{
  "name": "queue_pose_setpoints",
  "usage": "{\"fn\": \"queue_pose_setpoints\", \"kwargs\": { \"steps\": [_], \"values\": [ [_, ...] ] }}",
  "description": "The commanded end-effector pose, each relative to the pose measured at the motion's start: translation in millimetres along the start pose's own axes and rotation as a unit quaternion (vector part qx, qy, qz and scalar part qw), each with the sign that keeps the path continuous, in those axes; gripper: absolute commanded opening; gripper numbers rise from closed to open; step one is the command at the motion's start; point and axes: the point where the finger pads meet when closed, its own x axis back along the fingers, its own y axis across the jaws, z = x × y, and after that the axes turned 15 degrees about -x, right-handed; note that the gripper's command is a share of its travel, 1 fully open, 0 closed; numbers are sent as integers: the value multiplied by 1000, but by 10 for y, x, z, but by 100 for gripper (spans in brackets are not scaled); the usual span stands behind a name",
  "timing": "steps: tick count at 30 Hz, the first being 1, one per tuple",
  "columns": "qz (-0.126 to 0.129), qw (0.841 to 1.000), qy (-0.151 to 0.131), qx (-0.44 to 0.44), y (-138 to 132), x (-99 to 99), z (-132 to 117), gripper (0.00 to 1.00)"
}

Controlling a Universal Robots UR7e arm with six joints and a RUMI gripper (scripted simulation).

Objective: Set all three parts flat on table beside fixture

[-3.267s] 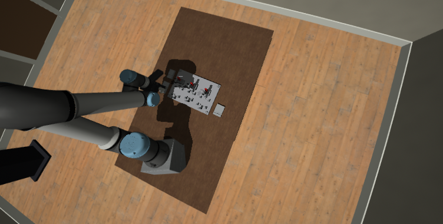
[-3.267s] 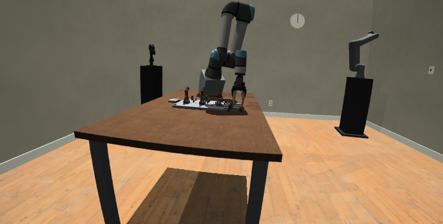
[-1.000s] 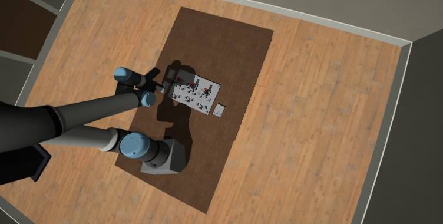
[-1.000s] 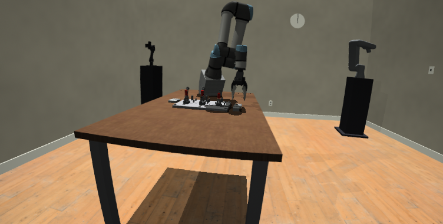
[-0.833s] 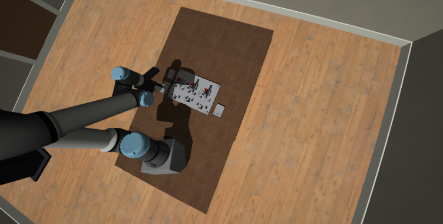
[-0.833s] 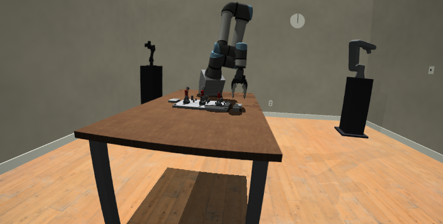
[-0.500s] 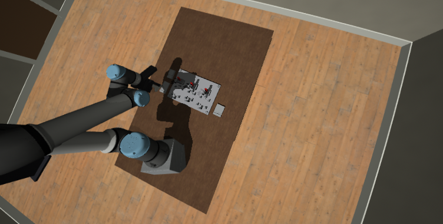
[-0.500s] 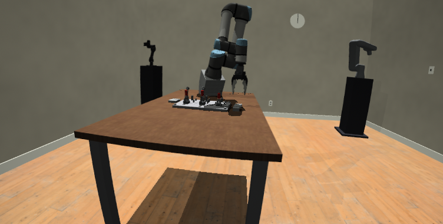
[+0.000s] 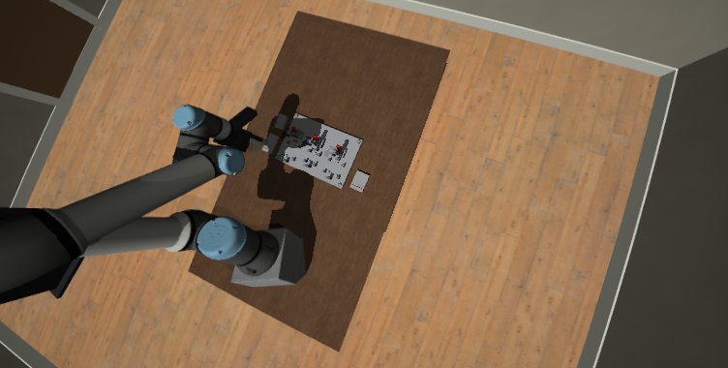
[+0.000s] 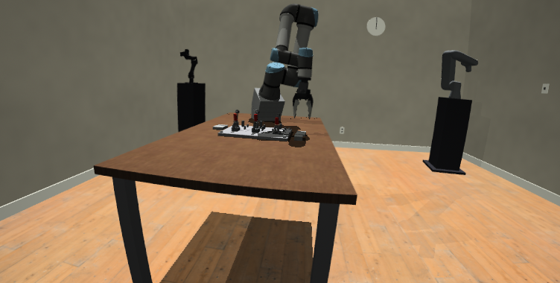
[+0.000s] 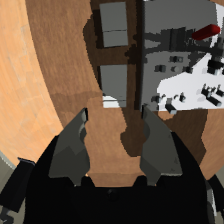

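Observation:
The fixture [image 9: 352,141] [image 10: 231,132] [image 11: 169,89] is a light plate with small posts and red-handled clamps. One flat grey part [image 9: 360,180] [image 10: 220,126] lies on the table beyond one short side. Two more flat grey parts lie in a row beside the opposite side: one [image 9: 281,120] [image 10: 299,138] [image 11: 114,24] farther from the arm's base, the other [image 9: 271,142] [image 11: 114,82] nearer it, partly in shadow. My gripper [image 10: 302,117] [image 11: 114,107] is partly open with nothing between its fingers. It hangs above the table, off the near end of the nearer part.
Red clamp handles [image 9: 338,147] [image 10: 255,117] [image 11: 206,33] stand up from the fixture. The arm's grey base block [image 9: 292,258] [image 10: 267,108] stands at one end of the table [image 9: 377,59] [image 10: 219,163]. The table's long edge runs close to the two parts in the wrist view.

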Motion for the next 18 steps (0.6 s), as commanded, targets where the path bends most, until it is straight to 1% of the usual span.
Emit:
{"fn": "queue_pose_setpoints", "kwargs": {
  "steps": [1, 5, 6, 18],
  "values": [
    [0, 1000, 0, 0, -3, 3, 3, 47],
    [0, 1000, 0, 0, -3, 3, 3, 47],
    [0, 1000, 0, 0, -3, 3, 3, 100],
    [0, 1000, 0, 0, -3, 3, 3, 100]
  ]
}}
